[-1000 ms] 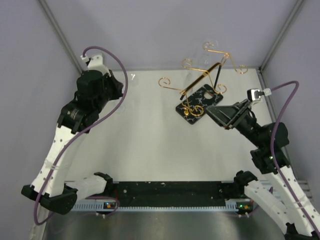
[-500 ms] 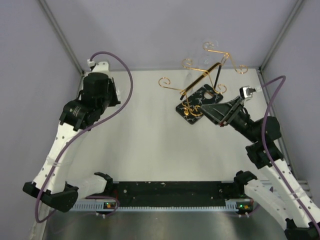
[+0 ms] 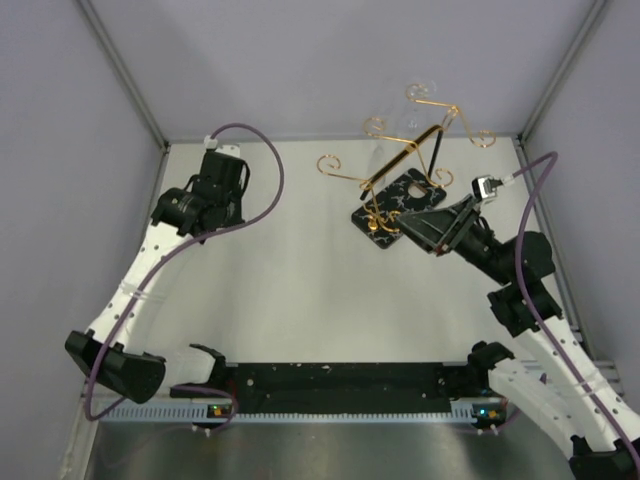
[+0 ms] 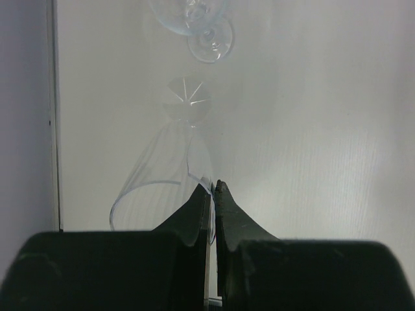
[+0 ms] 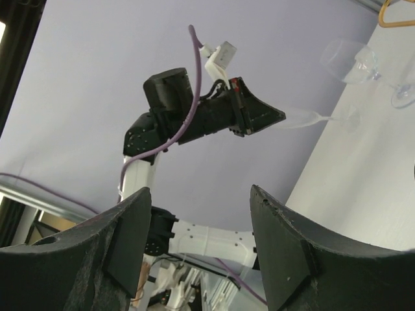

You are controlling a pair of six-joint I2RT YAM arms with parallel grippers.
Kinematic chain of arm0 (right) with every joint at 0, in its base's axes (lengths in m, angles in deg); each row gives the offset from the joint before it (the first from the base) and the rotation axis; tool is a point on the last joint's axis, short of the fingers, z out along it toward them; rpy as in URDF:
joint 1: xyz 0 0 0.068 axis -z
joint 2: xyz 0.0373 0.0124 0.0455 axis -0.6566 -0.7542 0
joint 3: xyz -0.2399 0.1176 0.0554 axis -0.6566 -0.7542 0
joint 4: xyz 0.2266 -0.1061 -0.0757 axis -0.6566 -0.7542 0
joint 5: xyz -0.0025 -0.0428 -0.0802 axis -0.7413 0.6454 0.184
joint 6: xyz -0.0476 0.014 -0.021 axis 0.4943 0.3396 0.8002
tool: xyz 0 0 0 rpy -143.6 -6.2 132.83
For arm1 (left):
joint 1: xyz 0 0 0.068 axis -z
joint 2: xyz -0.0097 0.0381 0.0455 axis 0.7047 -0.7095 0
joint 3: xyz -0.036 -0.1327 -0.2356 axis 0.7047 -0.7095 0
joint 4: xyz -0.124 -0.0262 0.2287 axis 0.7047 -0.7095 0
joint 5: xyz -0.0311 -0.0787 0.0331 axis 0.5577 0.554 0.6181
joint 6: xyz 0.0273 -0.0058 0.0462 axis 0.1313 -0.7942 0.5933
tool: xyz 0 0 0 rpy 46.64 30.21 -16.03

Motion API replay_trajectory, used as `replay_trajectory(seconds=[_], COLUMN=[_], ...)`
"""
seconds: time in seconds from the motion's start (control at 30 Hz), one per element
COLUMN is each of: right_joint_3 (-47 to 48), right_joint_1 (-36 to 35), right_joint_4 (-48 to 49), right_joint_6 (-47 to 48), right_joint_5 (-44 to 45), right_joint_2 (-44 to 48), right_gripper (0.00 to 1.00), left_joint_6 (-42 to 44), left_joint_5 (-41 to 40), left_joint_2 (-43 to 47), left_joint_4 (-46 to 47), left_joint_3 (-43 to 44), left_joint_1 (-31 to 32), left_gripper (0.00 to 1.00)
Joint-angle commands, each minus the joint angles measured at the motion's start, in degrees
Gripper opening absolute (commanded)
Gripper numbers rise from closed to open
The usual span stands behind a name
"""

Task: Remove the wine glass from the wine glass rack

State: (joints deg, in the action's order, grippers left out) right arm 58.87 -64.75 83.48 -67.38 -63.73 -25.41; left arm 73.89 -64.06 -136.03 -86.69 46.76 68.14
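Note:
My left gripper (image 4: 214, 188) is shut on the rim of a clear wine glass (image 4: 162, 162), whose stem and foot point away toward the white table. In the right wrist view this gripper (image 5: 280, 117) holds the glass (image 5: 305, 118) out above the table. In the top view my left gripper (image 3: 225, 190) is at the back left, far from the wine glass rack (image 3: 410, 150), a gold wire stand on a black marbled base (image 3: 400, 205). My right gripper (image 3: 420, 228) is open and empty, high above the table. In its own view its jaws (image 5: 201, 194) stand wide apart.
A second clear glass (image 4: 194, 13) stands on the table beyond the held one; it also shows in the right wrist view (image 5: 353, 61). Purple walls close the table on the left, back and right. A black rail (image 3: 340, 385) runs along the near edge.
My left arm has moved down toward the table with the glass. My right gripper has moved a little left, closer to the rack's base.

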Motion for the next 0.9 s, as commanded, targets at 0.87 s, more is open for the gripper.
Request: replay_trajectory(seconds=[0.87], right_joint_3=[-0.46], right_joint_1=[0.59], right_joint_4=[10.15], right_joint_6=[-1.33], right_joint_5=[-4.73], right_joint_2=[-8.44], right_gripper=[0.62], left_joint_6=[4.5], left_joint_5=[14.46], left_joint_2=[-13.03], left_joint_4=[7.85], left_joint_3=[3.4], left_joint_1=[-22.98], left_gripper=[0.0])
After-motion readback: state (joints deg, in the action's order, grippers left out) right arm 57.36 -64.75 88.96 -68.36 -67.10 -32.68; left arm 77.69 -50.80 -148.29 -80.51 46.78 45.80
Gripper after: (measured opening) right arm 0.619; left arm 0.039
